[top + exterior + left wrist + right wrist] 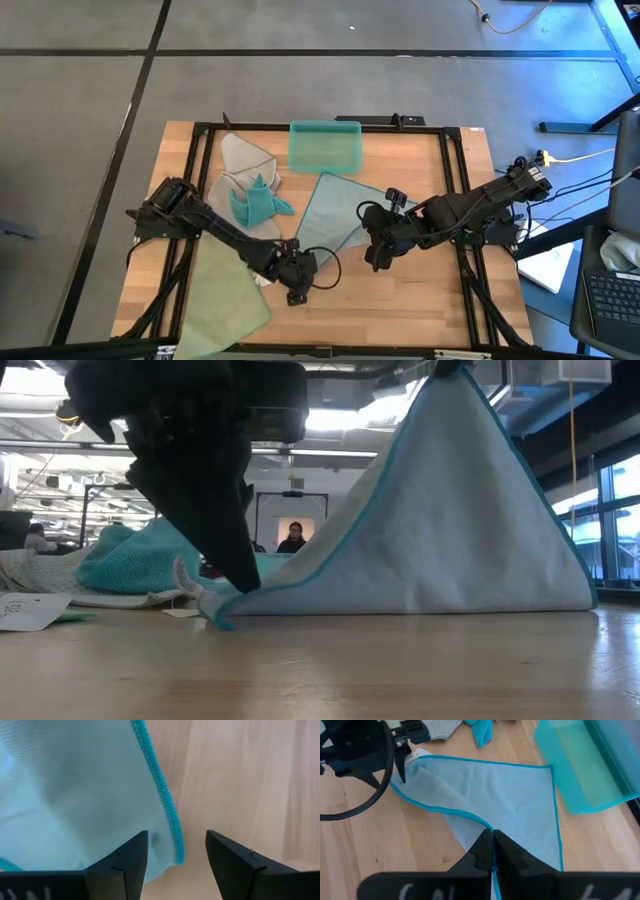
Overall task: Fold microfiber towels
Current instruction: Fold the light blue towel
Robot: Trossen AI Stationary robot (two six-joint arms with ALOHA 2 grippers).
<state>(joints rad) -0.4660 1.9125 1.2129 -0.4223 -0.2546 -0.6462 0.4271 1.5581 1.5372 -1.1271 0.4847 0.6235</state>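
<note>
Pale wooden planks make up the table top (400, 300), smooth and lightly grained, edged by a black metal frame and standing on a grey floor crossed by dark lines. Beyond the table, the low view looks into a workshop with bright ceiling lights, where a seated person (294, 538) shows far off.

Near the middle lies a pale blue-green microfiber towel with a teal stitched hem (335, 215), thin and soft. The right gripper (374, 262) pinches its edge, fingers clamped tight on the hem, and lifts that side so the cloth stands as a tent in the low view. The left gripper (296, 292) is at the towel's low corner at the table surface; its two dark fingers (125, 865) stand apart with the corner lying between them, not pinched.

A rigid translucent teal plastic bin (325, 146), rectangular with rounded corners, sits at the far edge of the table. Beside it a light grey cloth (243, 160) lies rumpled, and a fluffy teal cloth (257, 203) is bunched in a heap against it. A pale green cloth (222, 295) lies flat at the near left corner, partly under the left arm.
</note>
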